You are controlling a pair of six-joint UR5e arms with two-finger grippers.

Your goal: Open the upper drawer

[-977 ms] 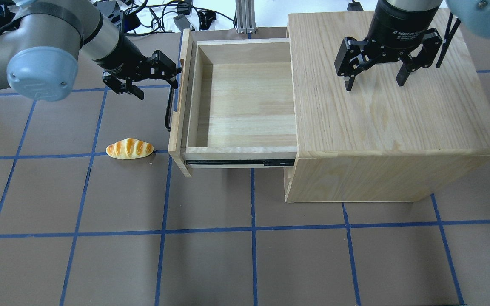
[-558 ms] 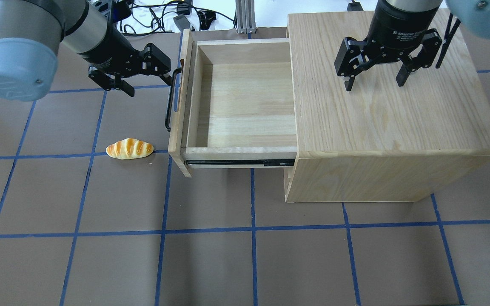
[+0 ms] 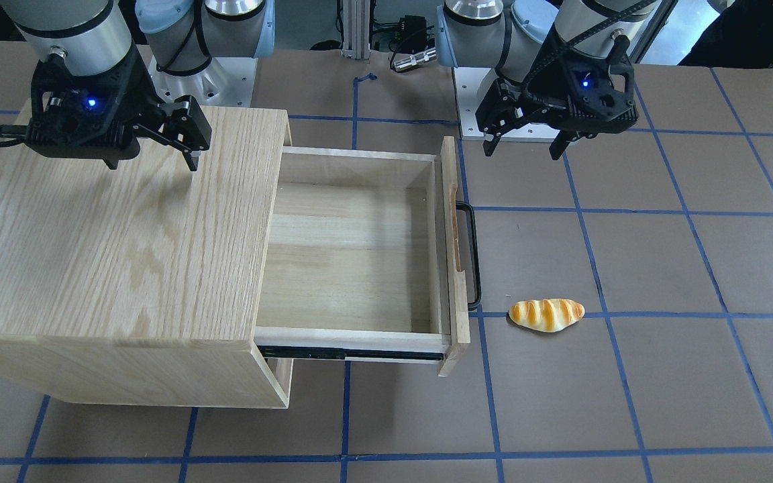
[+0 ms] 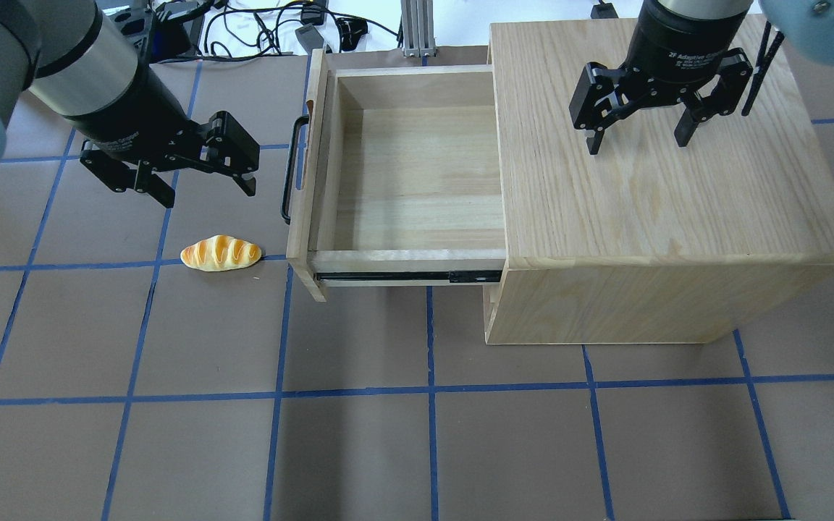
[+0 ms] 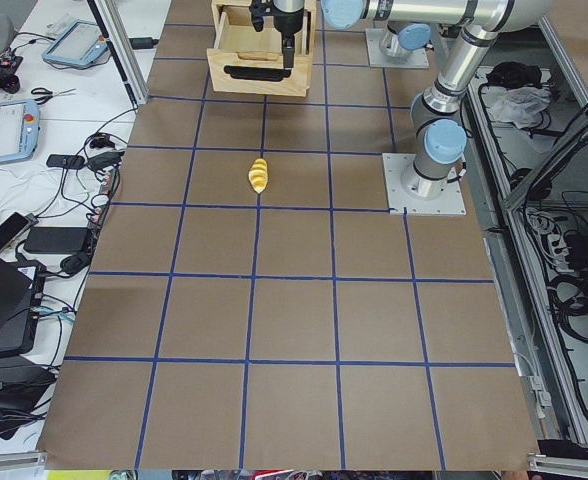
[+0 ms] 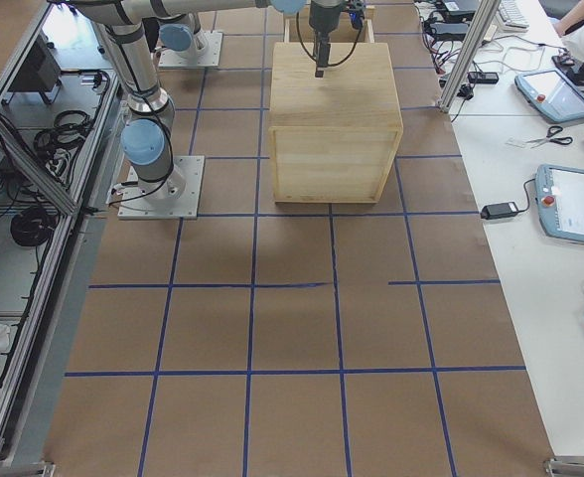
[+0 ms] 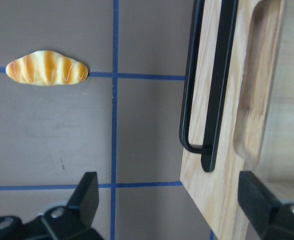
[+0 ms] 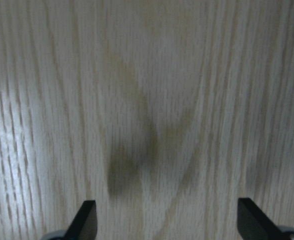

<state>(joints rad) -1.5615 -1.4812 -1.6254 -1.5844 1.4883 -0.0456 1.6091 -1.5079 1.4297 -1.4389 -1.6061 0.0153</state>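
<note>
The upper drawer is a pale-wood tray pulled far out of the oak cabinet, and it is empty. Its front panel carries a long black bar handle and a curved notch. My left gripper is open and empty, hanging above the table left of the handle, apart from it. My right gripper is open and empty just above the cabinet top. Both right fingers show in the front-facing view.
A toy bread roll lies on the brown table near the drawer's front corner. The drawer's black slide rail sticks out on the near side. Cables and gear lie at the table's far edge.
My left gripper has risen and drawn back left and toward the robot, away from the drawer front. The drawer and right gripper have not moved.
</note>
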